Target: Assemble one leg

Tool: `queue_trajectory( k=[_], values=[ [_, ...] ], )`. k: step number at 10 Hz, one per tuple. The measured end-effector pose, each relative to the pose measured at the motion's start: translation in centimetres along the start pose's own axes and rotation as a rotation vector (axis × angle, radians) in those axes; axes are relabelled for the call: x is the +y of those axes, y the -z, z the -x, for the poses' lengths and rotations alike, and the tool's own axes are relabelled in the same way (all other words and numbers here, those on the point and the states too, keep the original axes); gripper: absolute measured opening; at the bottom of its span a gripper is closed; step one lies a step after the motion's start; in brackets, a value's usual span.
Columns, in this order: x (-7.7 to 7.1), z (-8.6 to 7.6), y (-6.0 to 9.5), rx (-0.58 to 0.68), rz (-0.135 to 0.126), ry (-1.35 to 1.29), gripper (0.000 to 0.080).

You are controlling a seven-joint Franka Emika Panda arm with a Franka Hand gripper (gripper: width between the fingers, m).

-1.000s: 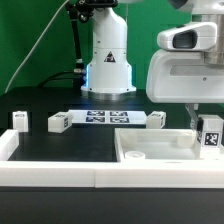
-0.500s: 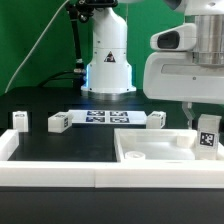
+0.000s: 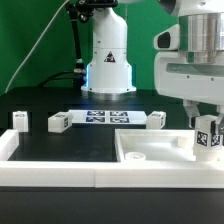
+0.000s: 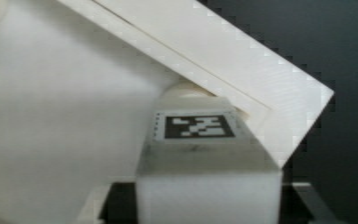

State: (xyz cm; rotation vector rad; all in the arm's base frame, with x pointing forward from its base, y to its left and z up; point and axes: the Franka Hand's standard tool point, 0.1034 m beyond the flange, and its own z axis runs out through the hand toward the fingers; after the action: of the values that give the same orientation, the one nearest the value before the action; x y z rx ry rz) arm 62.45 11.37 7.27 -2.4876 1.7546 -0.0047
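Observation:
My gripper is shut on a leg, a small white peg with a black-and-white tag. It holds the leg upright over the right corner of the large white panel, just above or at its surface. In the wrist view the leg fills the middle between my dark fingers, its tagged end at the panel's raised corner rim. Three more legs lie on the black table: two at the exterior view's left and one right of the middle.
The marker board lies flat behind the panel, between the loose legs. A white border rail runs along the front edge. The robot base stands at the back.
The wrist has turned almost in place. The held leg has stayed at the same height. The loose legs have not moved.

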Motion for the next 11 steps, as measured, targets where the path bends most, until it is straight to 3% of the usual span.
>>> queue_trajectory(
  k=[3, 8, 10, 11],
  values=[
    [0.08, 0.1, -0.03, -0.01, -0.004, -0.3, 0.0291],
    [0.02, 0.15, -0.02, -0.033, 0.005, -0.58, 0.0291],
    [0.05, 0.14, -0.08, -0.033, 0.005, -0.54, 0.0533],
    [0.06, -0.05, -0.06, -0.034, 0.002, -0.458, 0.0612]
  ],
)
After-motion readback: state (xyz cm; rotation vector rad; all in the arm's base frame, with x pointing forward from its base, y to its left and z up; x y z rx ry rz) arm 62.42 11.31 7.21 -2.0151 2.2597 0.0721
